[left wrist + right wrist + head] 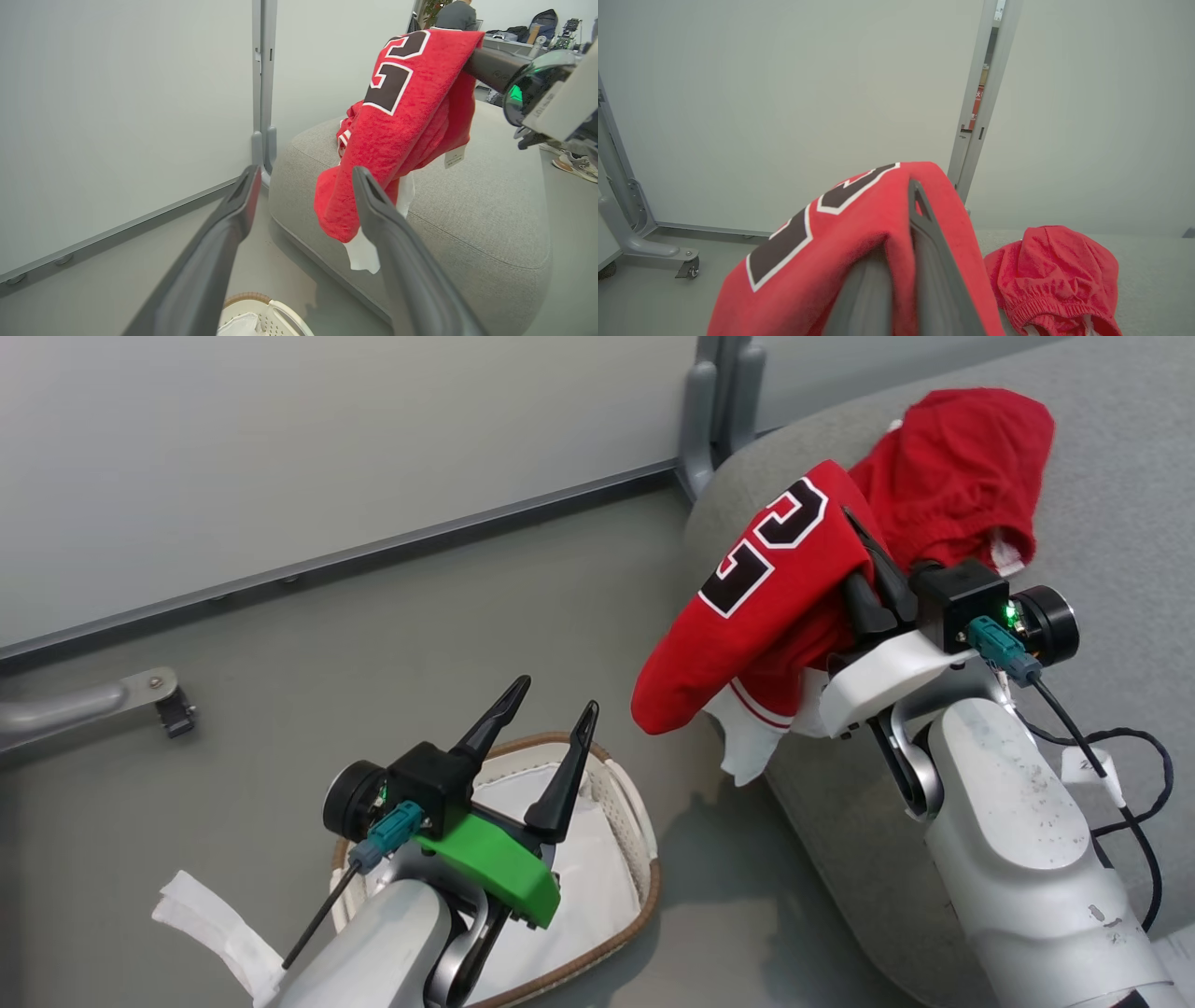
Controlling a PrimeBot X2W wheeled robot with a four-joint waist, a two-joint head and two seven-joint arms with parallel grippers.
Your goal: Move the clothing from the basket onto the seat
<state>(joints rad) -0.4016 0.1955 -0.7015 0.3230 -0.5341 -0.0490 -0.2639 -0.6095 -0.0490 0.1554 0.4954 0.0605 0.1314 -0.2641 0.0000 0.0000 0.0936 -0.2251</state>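
1. Seat [1120,476]: grey cushion at the right of the head view.
2. Basket [642,840]: on the floor near the seat's edge, lined with a white sheet [597,887].
3. Jersey [775,607]: red with black numbers, draped over the right claw [857,549] above the seat's near edge, lower end hanging past it.
4. Second red garment [962,467]: bunched on the seat, just behind the jersey.
5. Right claw: pinched narrow, gripping the jersey.
6. Left claw [556,693]: spread wide, holding nothing, above the basket.

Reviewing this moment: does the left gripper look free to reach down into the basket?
Probably yes. The open left gripper hangs over the basket, nothing between it and the liner; the right gripper, shut on the jersey, is off over the seat.
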